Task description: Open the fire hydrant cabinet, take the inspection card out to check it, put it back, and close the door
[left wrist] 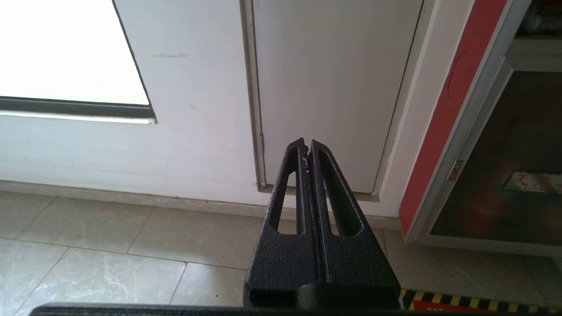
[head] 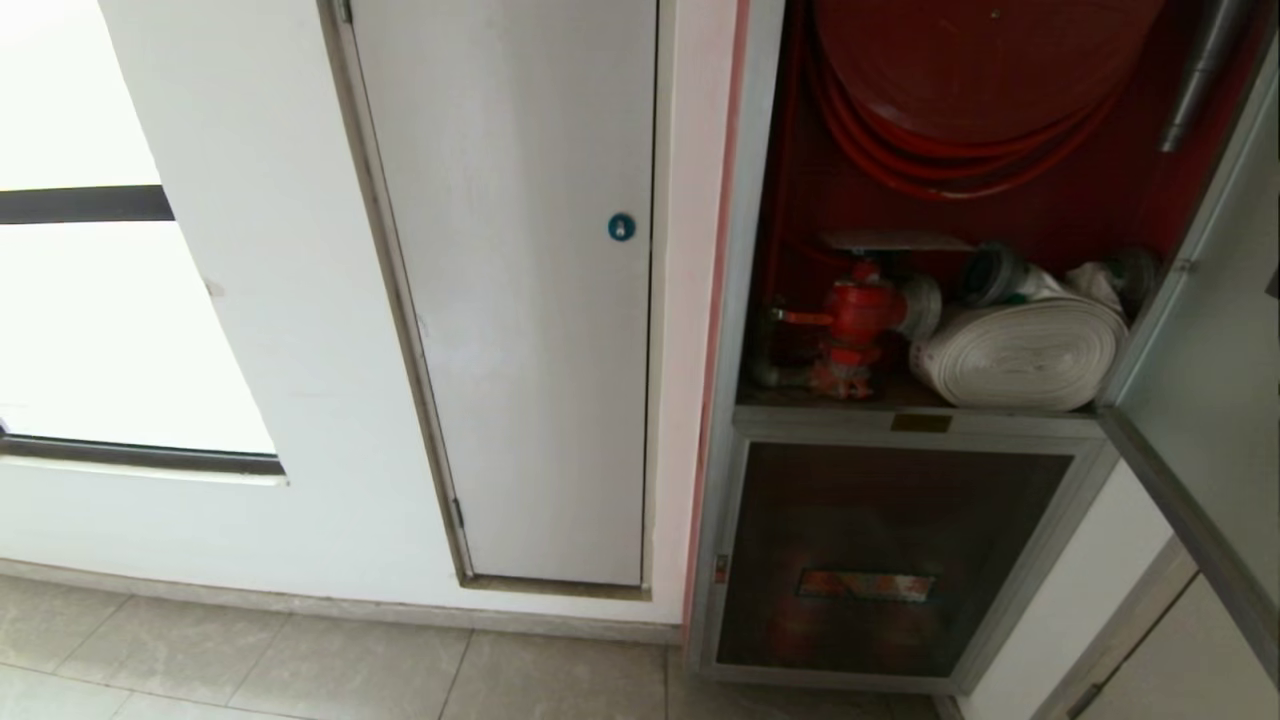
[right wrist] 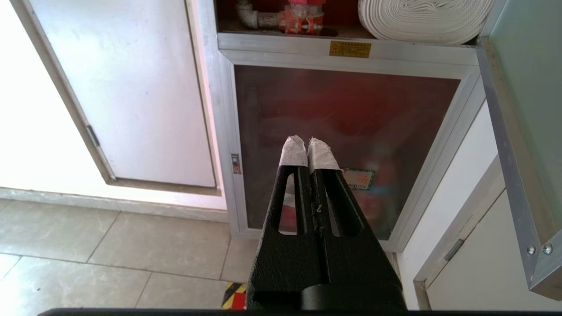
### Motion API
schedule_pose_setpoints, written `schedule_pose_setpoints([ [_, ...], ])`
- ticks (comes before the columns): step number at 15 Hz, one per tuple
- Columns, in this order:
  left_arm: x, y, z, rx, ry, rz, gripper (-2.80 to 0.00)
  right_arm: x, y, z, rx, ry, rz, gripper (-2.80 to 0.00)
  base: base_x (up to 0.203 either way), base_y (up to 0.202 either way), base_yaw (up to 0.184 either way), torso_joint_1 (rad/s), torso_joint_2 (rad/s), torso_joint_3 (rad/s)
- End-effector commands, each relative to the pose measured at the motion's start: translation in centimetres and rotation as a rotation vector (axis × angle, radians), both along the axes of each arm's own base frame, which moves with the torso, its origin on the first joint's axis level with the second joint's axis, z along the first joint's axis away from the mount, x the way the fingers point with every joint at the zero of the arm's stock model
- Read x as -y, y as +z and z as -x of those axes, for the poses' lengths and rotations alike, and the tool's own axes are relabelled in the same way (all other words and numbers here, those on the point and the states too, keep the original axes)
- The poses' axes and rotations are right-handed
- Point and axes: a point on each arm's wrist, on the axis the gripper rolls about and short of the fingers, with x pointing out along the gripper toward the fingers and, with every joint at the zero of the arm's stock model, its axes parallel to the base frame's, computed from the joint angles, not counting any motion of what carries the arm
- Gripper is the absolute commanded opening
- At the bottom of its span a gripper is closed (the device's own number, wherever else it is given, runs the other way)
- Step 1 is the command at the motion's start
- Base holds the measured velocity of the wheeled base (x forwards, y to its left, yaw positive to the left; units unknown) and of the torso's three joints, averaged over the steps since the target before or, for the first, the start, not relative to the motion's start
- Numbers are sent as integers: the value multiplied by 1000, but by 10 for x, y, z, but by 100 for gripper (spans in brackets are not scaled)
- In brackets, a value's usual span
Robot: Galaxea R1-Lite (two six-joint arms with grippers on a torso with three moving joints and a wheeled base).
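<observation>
Your aluminium-framed red fire hydrant cabinet (head: 905, 420) stands tall at right, its tinted-glass door (head: 1200, 400) swung open rightward; both black grippers, left (left wrist: 307, 147) and right (right wrist: 305, 142), hang closed, empty.

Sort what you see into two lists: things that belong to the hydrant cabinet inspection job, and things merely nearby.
Job:
fire hydrant cabinet
open door
pale sheet above the red valve, possibly the card

Nearby:
white door with blue lock
lower glass panel
window
</observation>
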Motion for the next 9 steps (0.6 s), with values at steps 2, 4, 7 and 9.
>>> schedule_pose_setpoints([
  [2, 0, -2, -1, -7, 1, 0, -280, 0, 0, 0, 1, 0, 0, -280, 109, 0, 1, -1, -8, 0],
  [4, 0, -2, -1, -7, 1, 0, -280, 0, 0, 0, 1, 0, 0, -280, 194, 0, 0, 16, 6, -9],
  [7, 0, -2, -1, -7, 1, 0, -280, 0, 0, 0, 1, 0, 0, -280, 199, 0, 1, 6, 1, 1],
  [9, 0, -2, -1, -7, 1, 0, -280, 0, 0, 0, 1, 0, 0, -280, 197, 0, 0, 2, 0, 0],
])
